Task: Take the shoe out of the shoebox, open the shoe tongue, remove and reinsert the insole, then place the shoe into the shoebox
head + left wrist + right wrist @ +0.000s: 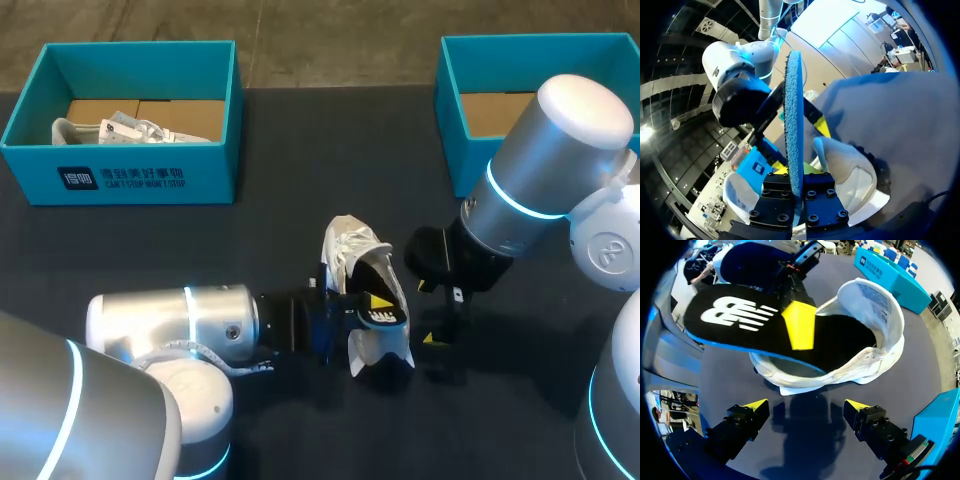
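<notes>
Shoe (pixel 352 248) lies near the table's (pixel 280 130) front edge, my left gripper (pixel 796 192) pinching the insole (pixel 730 315) above it. My right gripper (pixel 807 406) gapes wide alongside, shoebox (pixel 452 120) behind.

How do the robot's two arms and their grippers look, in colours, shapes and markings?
The left arm and right arm are thick silver cylinders with glowing cyan rings and white rounded joints. The left gripper and right gripper are black with yellow wedge tips.

dark table (pixel 280 160), second white shoe (pixel 76 130) far left
</notes>
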